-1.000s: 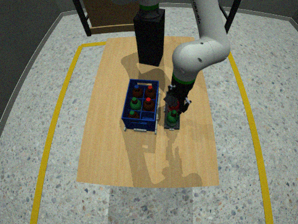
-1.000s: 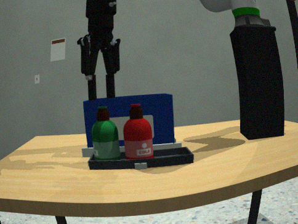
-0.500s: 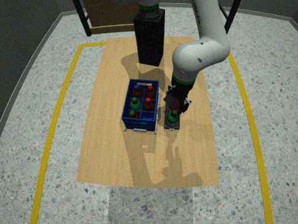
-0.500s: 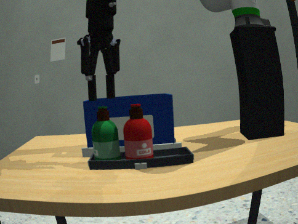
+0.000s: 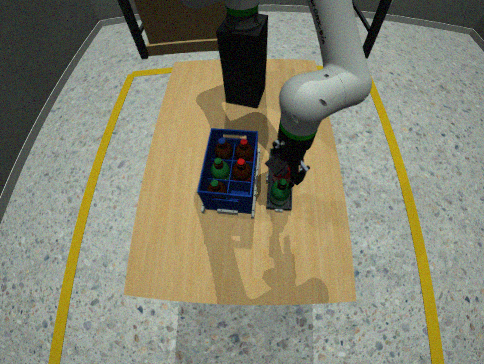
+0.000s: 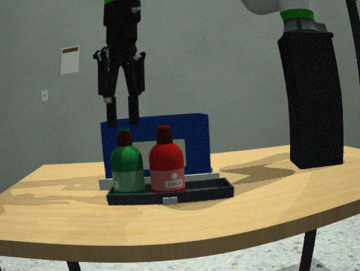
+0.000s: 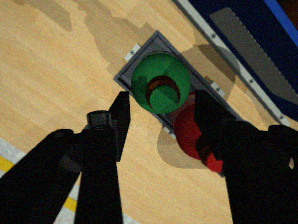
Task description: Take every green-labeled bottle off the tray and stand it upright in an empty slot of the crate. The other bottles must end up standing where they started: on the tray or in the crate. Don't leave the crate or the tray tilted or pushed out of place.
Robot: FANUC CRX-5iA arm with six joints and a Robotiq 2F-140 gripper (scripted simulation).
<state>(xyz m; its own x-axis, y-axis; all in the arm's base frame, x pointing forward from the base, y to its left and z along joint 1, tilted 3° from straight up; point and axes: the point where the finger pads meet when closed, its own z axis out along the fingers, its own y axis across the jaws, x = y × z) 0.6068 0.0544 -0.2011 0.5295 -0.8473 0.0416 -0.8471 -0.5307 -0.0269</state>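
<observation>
Wood surrounds the tray; above its green-labeled bottle, the claw gapes, released.

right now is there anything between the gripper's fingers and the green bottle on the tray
Nothing shows between the gripper and the green bottle; the exterior view shows only a small open gap above its cap.

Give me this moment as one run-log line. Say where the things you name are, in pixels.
gripper [image 5: 290, 175] [image 6: 123, 124] [image 7: 162, 105]: open, above tray [image 6: 212, 197] | green bottle [image 5: 280, 193] [image 6: 127, 164] [image 7: 160, 80]: upright on tray | red bottle [image 6: 166, 164] [image 7: 187, 132]: beside it | crate [image 5: 227, 202] [image 6: 156, 124] [image 7: 250, 45]: upright
</observation>
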